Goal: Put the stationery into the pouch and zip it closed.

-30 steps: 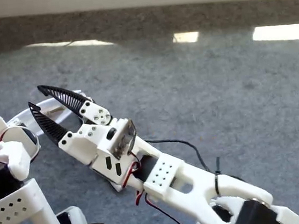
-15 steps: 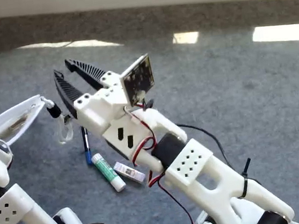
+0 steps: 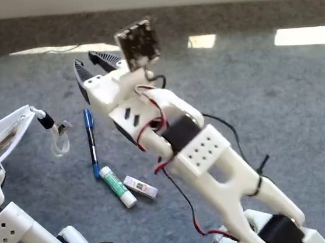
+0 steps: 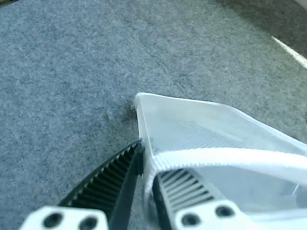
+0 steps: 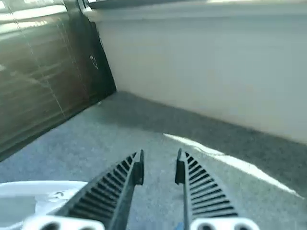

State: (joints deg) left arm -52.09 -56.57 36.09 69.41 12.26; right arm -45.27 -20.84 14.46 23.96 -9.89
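My left gripper point(image 4: 146, 160) is shut on the rim of the translucent white pouch point(image 4: 206, 134), which hangs open above the left edge of the grey carpet point(image 3: 8, 132). Its strap point(image 3: 59, 140) trails beside it. A blue pen point(image 3: 91, 142), a green-and-white glue stick point(image 3: 116, 186) and a small white eraser point(image 3: 140, 187) lie on the carpet to the right of the pouch. My right gripper point(image 3: 85, 61) hangs above and beyond the pen, open with nothing between its black fingers point(image 5: 123, 182). It is tilted up toward the far wall.
Grey carpet point(image 3: 265, 98) spreads to the right and back as free room. A pale wall point(image 5: 216, 72) and a dark slatted panel point(image 5: 43, 72) stand beyond it. The left arm's white body point(image 3: 11, 232) fills the lower left corner.
My right arm has swung farther out from over the stationery, uncovering the pen, glue stick and eraser. The pouch has shifted left and lower.
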